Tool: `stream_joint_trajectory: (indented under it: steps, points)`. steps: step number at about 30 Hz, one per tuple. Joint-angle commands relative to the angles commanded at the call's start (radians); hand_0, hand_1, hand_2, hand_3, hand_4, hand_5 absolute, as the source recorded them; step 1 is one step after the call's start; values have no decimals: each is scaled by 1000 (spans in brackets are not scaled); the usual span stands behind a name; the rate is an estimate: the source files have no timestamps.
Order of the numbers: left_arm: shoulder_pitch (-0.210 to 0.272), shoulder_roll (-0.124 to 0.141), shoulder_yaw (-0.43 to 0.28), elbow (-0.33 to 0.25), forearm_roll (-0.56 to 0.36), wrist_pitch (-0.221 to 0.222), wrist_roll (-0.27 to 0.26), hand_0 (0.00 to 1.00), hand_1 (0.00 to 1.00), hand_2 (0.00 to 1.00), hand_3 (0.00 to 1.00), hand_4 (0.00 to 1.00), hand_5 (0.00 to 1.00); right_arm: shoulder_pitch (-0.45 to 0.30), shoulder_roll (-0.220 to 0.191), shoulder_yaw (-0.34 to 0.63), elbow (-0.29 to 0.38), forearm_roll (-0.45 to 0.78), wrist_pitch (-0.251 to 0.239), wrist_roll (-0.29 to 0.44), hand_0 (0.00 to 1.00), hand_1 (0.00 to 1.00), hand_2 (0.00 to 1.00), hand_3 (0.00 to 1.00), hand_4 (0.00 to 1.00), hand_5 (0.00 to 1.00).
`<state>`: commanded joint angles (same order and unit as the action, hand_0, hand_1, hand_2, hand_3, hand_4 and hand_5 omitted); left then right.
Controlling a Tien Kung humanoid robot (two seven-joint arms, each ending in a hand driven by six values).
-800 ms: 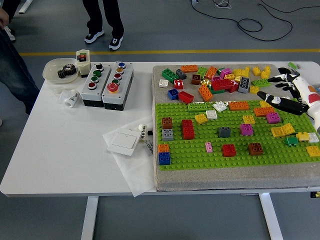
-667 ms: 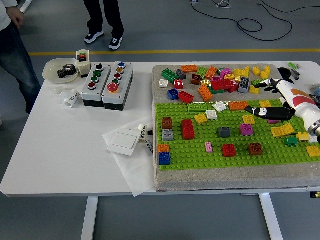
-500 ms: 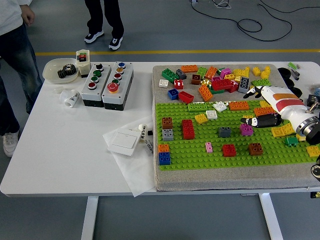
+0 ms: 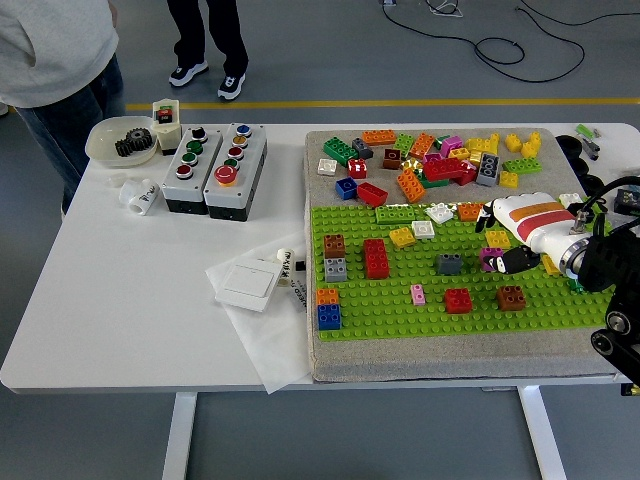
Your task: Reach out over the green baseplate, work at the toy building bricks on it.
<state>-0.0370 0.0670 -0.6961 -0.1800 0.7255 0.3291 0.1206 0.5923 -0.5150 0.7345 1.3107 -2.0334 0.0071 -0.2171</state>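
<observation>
The green baseplate point(image 4: 400, 320) lies on a grey mat at the table's right half, with several bricks pressed onto it: a red one point(image 4: 376, 258), a grey one point(image 4: 449, 264), a brown one point(image 4: 511, 297). My right hand point(image 4: 503, 258), white with orange stripes, reaches in from the right edge and hangs low over the plate's right middle. It covers only the lower right part of a magenta brick point(image 4: 487, 262), of which the top and left side show. Loose bricks point(image 4: 440, 158) are heaped on the mat behind the plate. My left arm is out of sight.
Two grey button boxes point(image 4: 215, 165), a bowl of gears point(image 4: 122, 142) and a white switch plate point(image 4: 250, 283) on paper occupy the table's left half. A person in a grey top point(image 4: 50, 45) stands at the far left corner. Another person's legs point(image 4: 205, 40) show behind.
My right hand has turned and come down over the magenta brick. The person at the left has stepped closer to the table.
</observation>
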Motion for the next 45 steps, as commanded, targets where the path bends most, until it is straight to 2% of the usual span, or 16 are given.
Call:
stream_joint_trajectory:
  steps: [14,20,45]
  points:
    - [0,0,-1,0,2,0,0,720,741,785,620,665,630,-2,24,-10,-53,9,1,1,598,592,615,596,861,202]
    - [-1,1,30,0,-29,3,-5,720,739,787,620,666,631,-3,33,-9,-74,16,-1,7,602,595,618,596,870,212]
    - [-5,4,58,-2,-49,5,-6,719,741,786,620,666,633,17,78,-6,-189,-4,-13,13,580,586,615,586,887,259]
